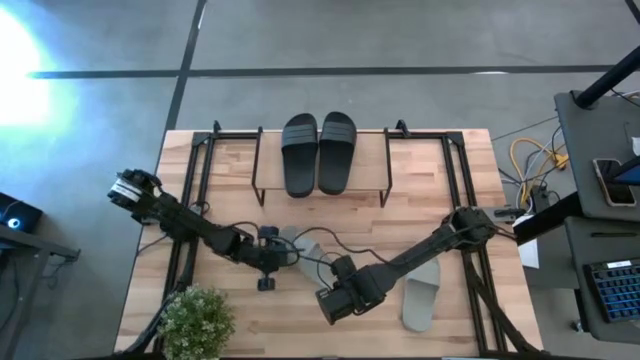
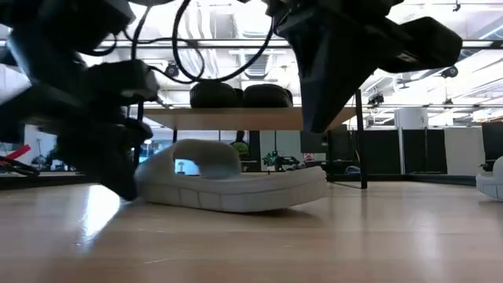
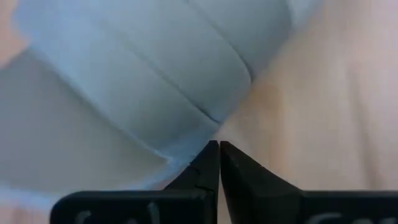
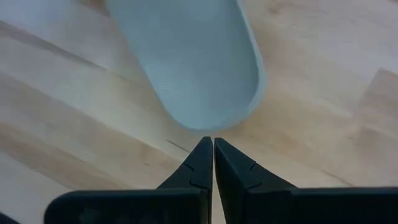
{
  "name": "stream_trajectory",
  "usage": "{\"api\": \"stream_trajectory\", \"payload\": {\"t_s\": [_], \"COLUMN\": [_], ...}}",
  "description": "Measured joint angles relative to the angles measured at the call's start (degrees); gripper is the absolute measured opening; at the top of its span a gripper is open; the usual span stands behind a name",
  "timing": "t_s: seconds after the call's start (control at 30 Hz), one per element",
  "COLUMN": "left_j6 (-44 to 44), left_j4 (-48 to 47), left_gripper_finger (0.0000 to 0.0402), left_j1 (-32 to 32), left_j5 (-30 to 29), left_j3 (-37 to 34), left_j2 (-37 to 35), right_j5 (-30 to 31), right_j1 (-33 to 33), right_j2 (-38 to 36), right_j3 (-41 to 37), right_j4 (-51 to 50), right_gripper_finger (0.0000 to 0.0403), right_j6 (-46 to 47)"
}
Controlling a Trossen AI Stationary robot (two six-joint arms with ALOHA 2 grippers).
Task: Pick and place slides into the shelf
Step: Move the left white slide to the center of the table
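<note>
Two black slides lie side by side on the shelf's wood plank, seen from the low view as dark humps on the plank. One pale slide rests sole-down on the table between both grippers. My left gripper is shut, low at the strap end of that slide. My right gripper is shut, above the table just short of the slide's heel end. A second pale slide lies to the right. My left gripper has its shut fingertips at the edge of the pale slide's sole, beside the strap. Whether they touch it, I cannot tell. My right gripper touches nothing.
A potted plant stands at the table's near-left corner. Black frame bars run along both sides of the shelf. Cables drape over the pale slide between the arms. Bare wood lies between the shelf and the slides.
</note>
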Motion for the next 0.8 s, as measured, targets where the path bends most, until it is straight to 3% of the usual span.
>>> {"api": "stream_trajectory", "payload": {"t_s": [0.3,0.5,0.67,0.8], "left_j6": [4.37,3.89,2.85,0.76], "left_j4": [-1.23,-7.61,-15.12,-20.41], "left_gripper_finger": [0.0,0.0,0.0,0.0], "left_j1": [4.6,4.45,4.29,4.01], "left_j5": [-7.43,-7.26,-7.19,-6.95], "left_j3": [0.28,0.37,0.37,0.35], "left_j2": [-3.11,-8.47,-14.68,-20.41], "right_j5": [1.43,7.84,6.32,3.69], "right_j1": [0.07,0.84,0.98,-0.04], "right_j2": [-0.04,-0.21,-0.26,-0.17], "right_j3": [-3.05,-1.24,-3.47,-7.95], "right_j4": [9.52,2.19,-2.63,5.3], "right_gripper_finger": [0.0008,0.0008,0.0008,0.0008], "right_j6": [-1.37,4.39,9.2,6.44]}}
